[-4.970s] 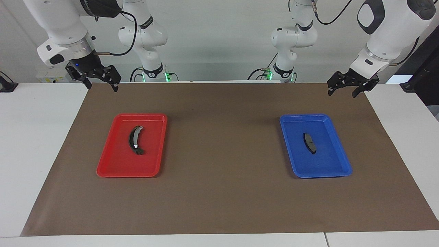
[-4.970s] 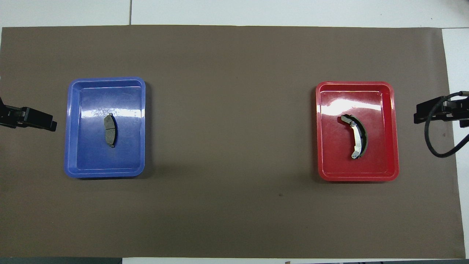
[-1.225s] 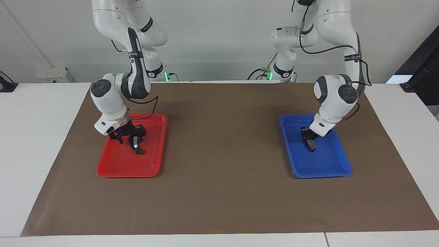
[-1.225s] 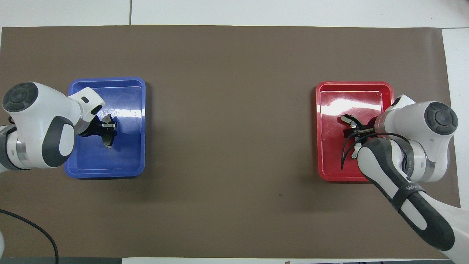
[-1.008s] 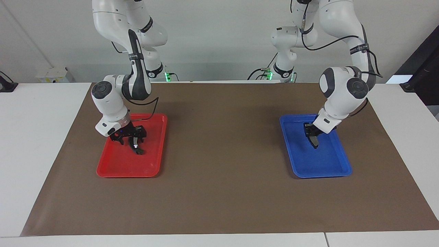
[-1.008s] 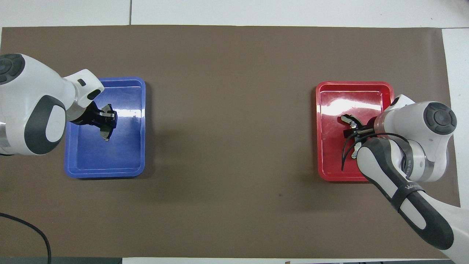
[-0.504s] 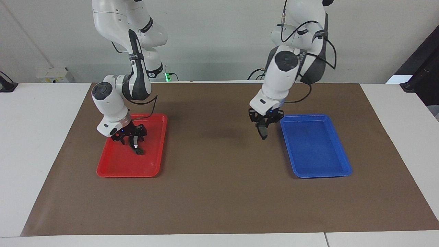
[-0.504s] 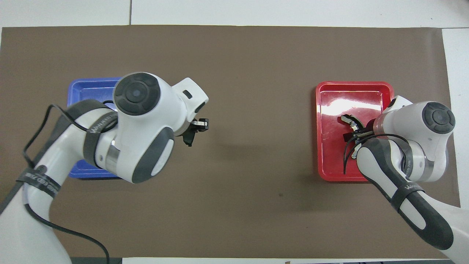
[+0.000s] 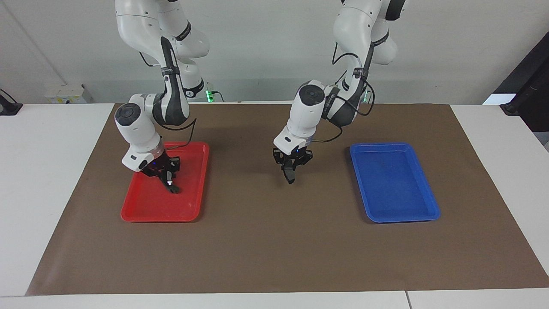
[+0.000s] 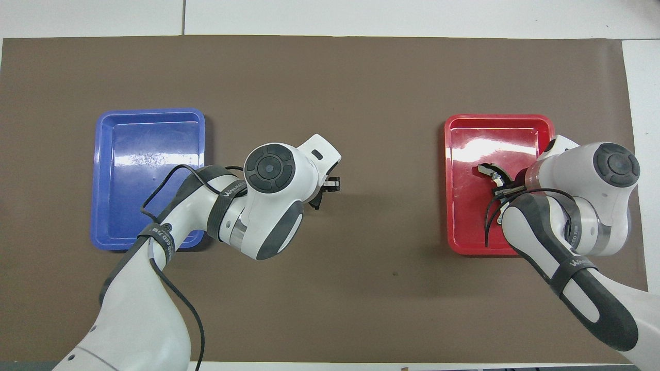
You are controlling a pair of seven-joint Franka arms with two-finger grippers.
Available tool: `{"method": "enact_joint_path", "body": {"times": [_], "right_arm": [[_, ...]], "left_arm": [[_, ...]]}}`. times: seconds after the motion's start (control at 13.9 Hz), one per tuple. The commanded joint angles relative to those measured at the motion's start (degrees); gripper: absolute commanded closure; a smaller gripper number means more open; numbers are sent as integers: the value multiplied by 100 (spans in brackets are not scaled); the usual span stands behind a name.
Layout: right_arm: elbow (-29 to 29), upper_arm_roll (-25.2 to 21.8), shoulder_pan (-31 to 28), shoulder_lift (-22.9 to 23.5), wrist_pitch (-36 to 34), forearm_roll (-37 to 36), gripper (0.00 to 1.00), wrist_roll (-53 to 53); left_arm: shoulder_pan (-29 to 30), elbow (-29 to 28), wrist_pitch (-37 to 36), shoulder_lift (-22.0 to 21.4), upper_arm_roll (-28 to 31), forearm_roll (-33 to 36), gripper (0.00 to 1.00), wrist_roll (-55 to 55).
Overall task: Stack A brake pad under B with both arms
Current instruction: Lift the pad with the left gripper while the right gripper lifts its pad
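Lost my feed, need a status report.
Left gripper shut on A brake pad, over the mat mid-table. Right gripper shut on B in red tray. Nothing in the way.

B lies in one tray; the A brake pad hangs between both trays.

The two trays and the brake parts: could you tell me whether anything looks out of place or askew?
Nothing is spilled or damaged. The blue tray holds nothing: the short pad hangs on edge from the left pincer over the brown mat between the trays. The long crescent piece lies in the red tray, gripped by the right pincer.
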Motion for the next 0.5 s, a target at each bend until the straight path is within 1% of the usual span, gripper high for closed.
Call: {"method": "enact_joint_path", "body": {"times": [0.0, 0.07, 0.14, 0.22, 0.29, 0.43], "right_arm": [[0, 46, -54, -70, -133, 89, 100, -109], [61, 46, -45, -62, -272, 89, 100, -100], [201, 46, -45, -53, -448, 89, 100, -48], [368, 46, -37, -62, -650, 89, 100, 83], [517, 55, -36, -70, -834, 80, 100, 258], [816, 64, 86, -106, -1221, 80, 100, 837]], "left_arm": [[-62, 97, 430, 349, 76, -101, 99, 43], [-97, 132, 379, 349, 76, -110, 91, 34], [-123, 132, 335, 349, 67, -110, 63, 42], [-141, 124, 334, 332, 67, -110, 2, 16], [-167, 123, 273, 262, 76, -110, 0, 7], [-106, 141, -173, -80, 76, -110, 0, 16]]}}
